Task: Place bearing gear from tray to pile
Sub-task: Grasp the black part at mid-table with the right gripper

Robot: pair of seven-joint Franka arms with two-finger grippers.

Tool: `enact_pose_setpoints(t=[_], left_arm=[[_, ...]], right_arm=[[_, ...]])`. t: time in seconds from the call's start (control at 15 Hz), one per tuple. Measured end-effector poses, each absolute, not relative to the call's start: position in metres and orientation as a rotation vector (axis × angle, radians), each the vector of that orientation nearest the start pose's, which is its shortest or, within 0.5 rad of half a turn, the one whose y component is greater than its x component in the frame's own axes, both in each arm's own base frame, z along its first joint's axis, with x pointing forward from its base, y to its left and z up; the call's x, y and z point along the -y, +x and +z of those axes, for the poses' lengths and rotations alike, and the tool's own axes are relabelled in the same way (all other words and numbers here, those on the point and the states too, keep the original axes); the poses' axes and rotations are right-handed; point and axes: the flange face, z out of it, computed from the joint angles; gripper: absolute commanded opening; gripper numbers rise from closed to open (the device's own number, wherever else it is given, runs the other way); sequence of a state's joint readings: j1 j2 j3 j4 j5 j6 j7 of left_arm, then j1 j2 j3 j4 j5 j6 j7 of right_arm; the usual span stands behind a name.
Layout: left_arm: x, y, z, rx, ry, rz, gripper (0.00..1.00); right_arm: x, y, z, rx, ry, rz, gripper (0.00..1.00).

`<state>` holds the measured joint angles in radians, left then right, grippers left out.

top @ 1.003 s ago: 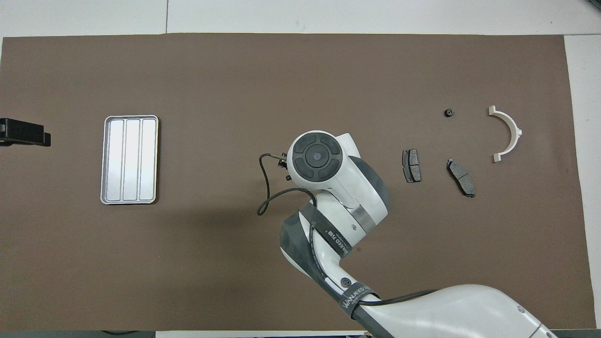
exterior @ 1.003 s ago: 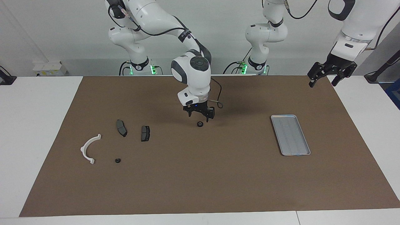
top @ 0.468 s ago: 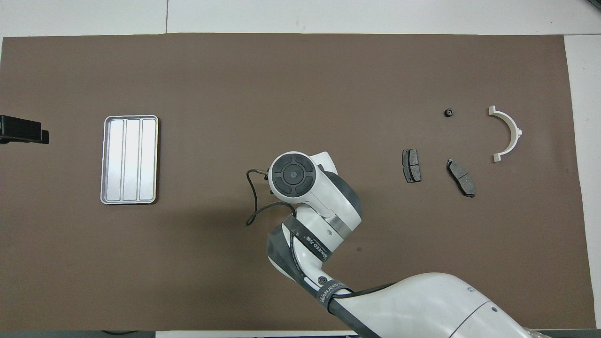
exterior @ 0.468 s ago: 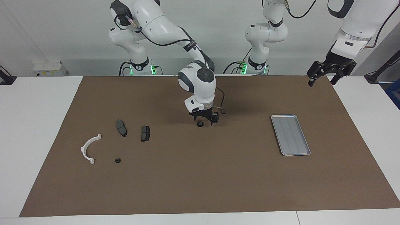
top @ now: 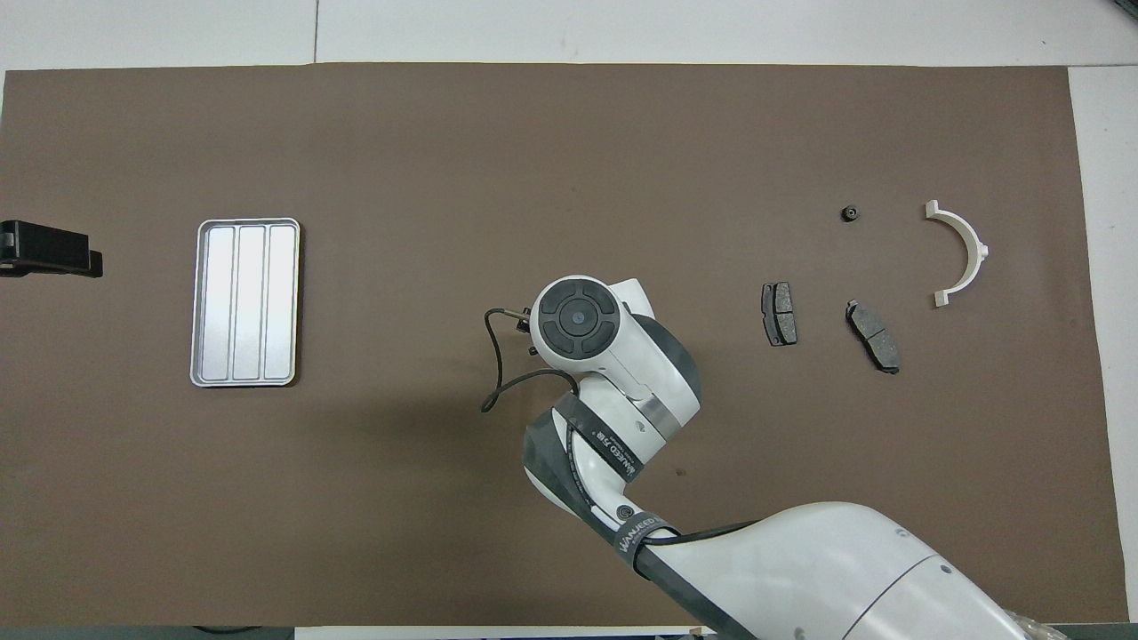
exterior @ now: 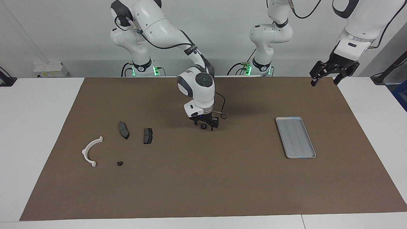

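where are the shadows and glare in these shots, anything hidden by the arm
Facing view: a soft dark shadow lies on the brown mat under the right gripper, which straddles the small black gear. Overhead view: the right arm's wrist hides that gear and gripper entirely, with a broad faint shadow beside it; the tray glares bright white, its ribs still readable.

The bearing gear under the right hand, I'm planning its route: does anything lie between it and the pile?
Nothing visible does. The bearing gear sits on bare mat between the open right hand's fingers; the mat is bare up to the nearest brake pad of the pile.
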<state>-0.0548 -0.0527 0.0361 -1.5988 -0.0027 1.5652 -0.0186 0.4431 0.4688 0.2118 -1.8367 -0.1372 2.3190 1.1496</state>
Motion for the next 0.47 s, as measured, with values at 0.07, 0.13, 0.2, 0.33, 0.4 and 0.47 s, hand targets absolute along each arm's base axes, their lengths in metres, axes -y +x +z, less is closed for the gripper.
enact_pose_setpoints(t=[0.07, 0.13, 0.2, 0.33, 0.4, 0.47], left_arm=[[0.0099, 0.5359, 0.6404, -0.001, -3.146, -0.009, 1.00], [0.0102, 0.5351, 0.6427, -0.002, -3.146, -0.002, 1.00], [0.0107, 0.5349, 0.6448, -0.003, -3.146, -0.003, 1.00], [0.0101, 0.5348, 0.6472, -0.001, -3.146, -0.008, 1.00], [0.0093, 0.5348, 0.6485, 0.001, -3.146, -0.012, 1.00], [0.0089, 0.5348, 0.6501, 0.002, -3.146, -0.018, 1.00]], right_arm=[[-0.3839, 0.5195, 0.2805, -0.660, -3.056, -0.032, 0.90], [-0.3839, 0.5192, 0.2802, -0.660, -3.056, -0.032, 0.82], [-0.3839, 0.5192, 0.2802, -0.660, -3.056, -0.031, 0.74], [-0.3839, 0.5192, 0.2803, -0.660, -3.056, -0.031, 0.52], [-0.3837, 0.5193, 0.2812, -0.660, -3.056, -0.034, 0.40], [-0.3837, 0.5196, 0.2834, -0.660, -3.053, -0.038, 0.26]])
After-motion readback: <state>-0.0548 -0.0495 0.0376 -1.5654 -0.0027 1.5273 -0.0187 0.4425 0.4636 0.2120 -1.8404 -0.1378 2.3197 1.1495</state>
